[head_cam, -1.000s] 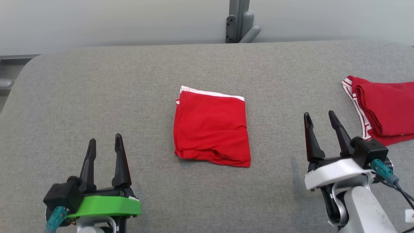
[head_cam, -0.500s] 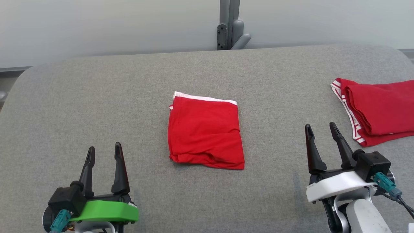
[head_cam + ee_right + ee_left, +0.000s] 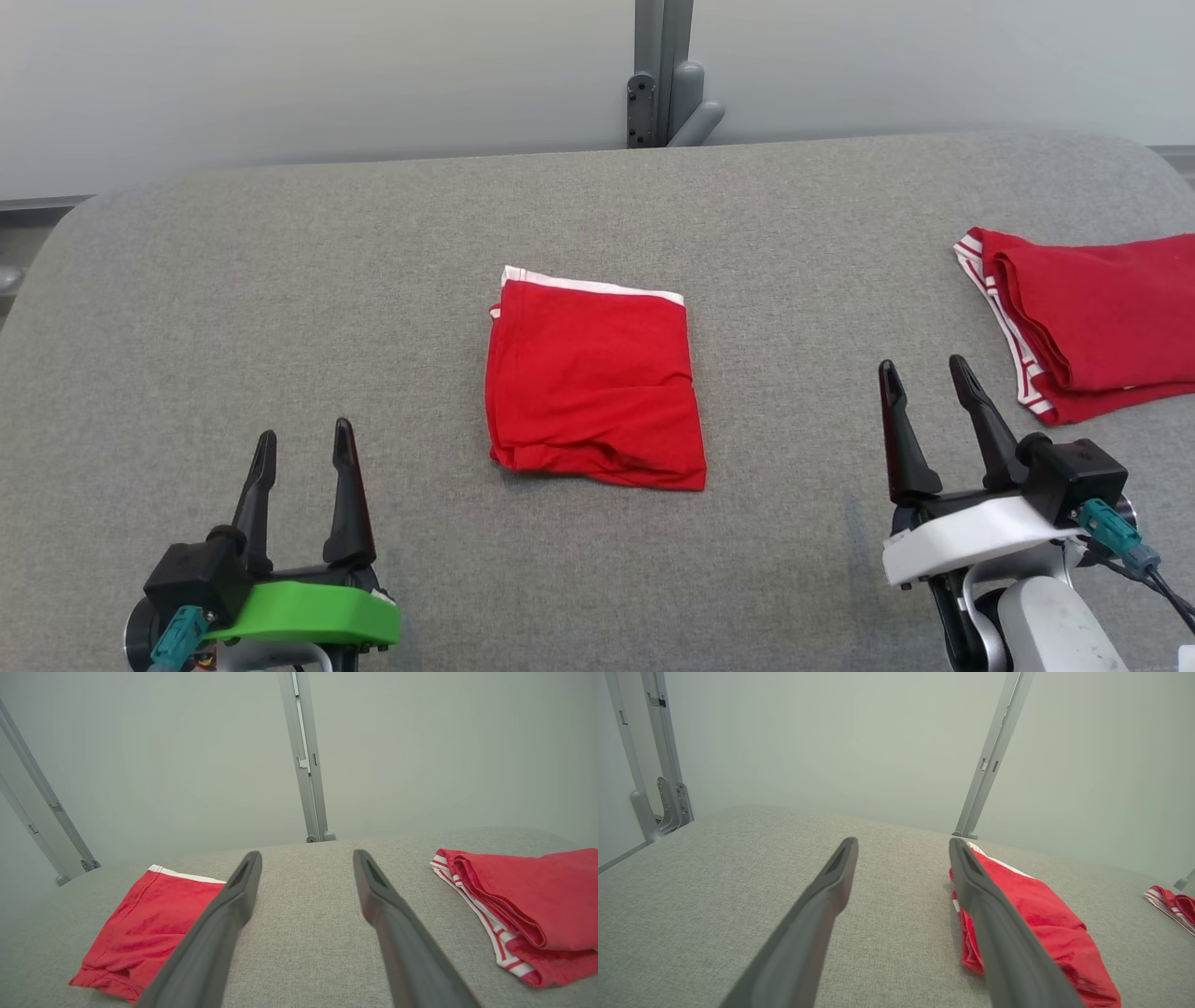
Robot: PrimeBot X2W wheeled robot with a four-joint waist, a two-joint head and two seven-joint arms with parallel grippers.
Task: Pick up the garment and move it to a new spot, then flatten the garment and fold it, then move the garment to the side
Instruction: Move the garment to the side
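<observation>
A red garment (image 3: 595,383) with a white band along its far edge lies folded into a rough square at the middle of the grey table. It also shows in the left wrist view (image 3: 1031,919) and the right wrist view (image 3: 145,928). My left gripper (image 3: 303,439) hovers open at the lower left, well apart from the garment. Over at the lower right my right gripper (image 3: 924,373) is open too, with nothing between its fingers. In each wrist view the gripper (image 3: 903,847) (image 3: 307,858) points across bare cloth.
A second red garment (image 3: 1092,322) (image 3: 523,905) with red-and-white striped trim lies folded at the table's right edge. A grey metal post (image 3: 663,75) rises behind the table's far edge. The table (image 3: 280,280) has rounded far corners.
The head camera shifted between the first earlier frame and half a second ago, moving the whole picture. Since then my left gripper has drawn slightly back toward me. The garments lie unmoved.
</observation>
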